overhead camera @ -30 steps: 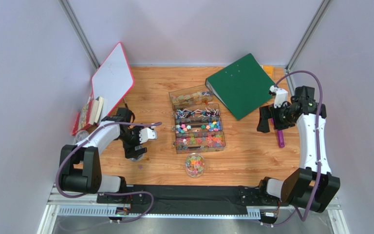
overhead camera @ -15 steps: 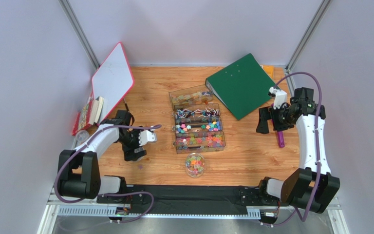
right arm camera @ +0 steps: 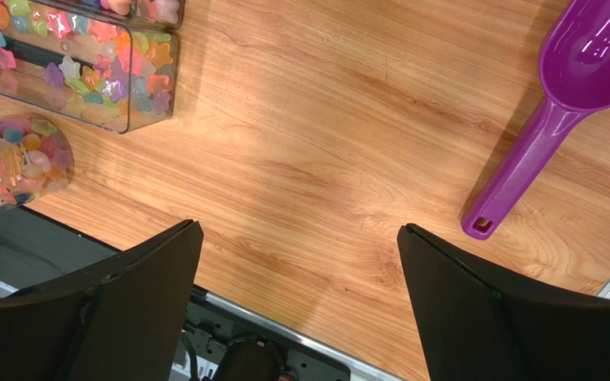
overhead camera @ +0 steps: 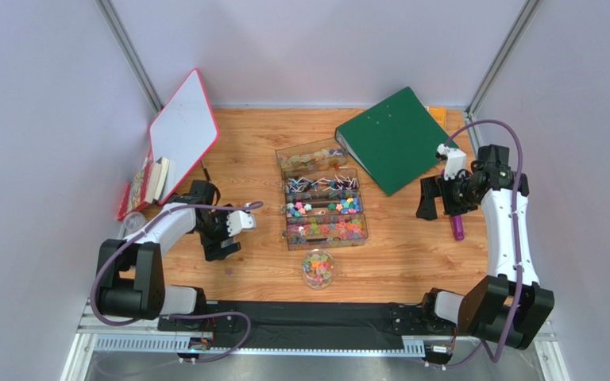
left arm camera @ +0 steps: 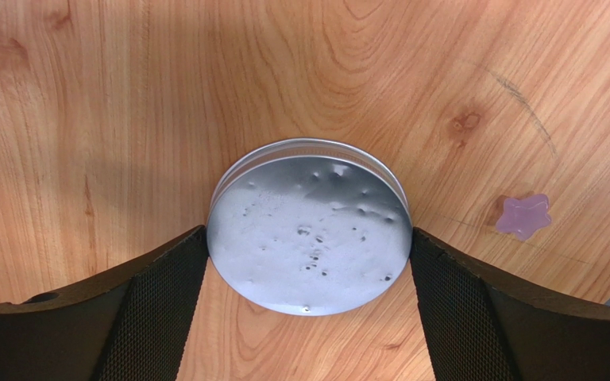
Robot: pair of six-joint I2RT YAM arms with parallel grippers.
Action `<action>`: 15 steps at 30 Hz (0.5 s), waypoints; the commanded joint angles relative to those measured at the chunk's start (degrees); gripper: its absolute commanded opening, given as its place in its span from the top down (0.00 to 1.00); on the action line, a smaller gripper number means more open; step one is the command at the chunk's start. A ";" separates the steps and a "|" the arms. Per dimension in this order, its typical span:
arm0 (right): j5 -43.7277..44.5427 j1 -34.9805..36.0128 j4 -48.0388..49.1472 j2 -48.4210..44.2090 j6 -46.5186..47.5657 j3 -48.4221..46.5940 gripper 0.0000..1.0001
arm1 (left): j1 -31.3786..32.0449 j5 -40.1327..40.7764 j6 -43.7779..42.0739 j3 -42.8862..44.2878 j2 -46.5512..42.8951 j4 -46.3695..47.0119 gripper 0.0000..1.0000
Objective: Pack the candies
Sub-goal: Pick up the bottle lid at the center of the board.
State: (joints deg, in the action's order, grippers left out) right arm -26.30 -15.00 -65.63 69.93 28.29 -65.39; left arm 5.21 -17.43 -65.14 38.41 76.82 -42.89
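Observation:
Bright star-shaped candies fill a clear box (overhead camera: 326,230) (right arm camera: 86,63) at mid-table and a small glass jar (overhead camera: 318,268) (right arm camera: 6,167) in front of it. One pale purple candy (left arm camera: 524,216) lies loose on the wood. A round metal lid (left arm camera: 308,226) lies flat between the fingers of my left gripper (left arm camera: 308,230) (overhead camera: 221,244), which is open and straddles it, pads close to its rim. My right gripper (right arm camera: 300,230) (overhead camera: 435,200) hangs open over bare wood, with nothing in it. The purple scoop (right arm camera: 554,103) (overhead camera: 458,226) lies just to its right.
More clear boxes (overhead camera: 320,186) stand behind the candy box. A green binder (overhead camera: 391,139) lies at the back right. A red-rimmed whiteboard (overhead camera: 183,131) and books (overhead camera: 145,186) lean at the left wall. The black table edge (right arm camera: 70,246) runs along the front.
My left gripper has barely moved and is still over the lid. My right gripper has drifted slightly left. Both stayed open.

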 commanded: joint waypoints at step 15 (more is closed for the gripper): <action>-1.47 0.50 2.17 -1.99 -0.26 -0.01 0.00 | 2.51 -5.68 1.77 7.54 -10.27 -9.91 0.17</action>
State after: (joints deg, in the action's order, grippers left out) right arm -26.55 -14.74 -65.45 69.43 28.32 -64.84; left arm 5.74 -18.59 -63.33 40.03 72.07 -46.44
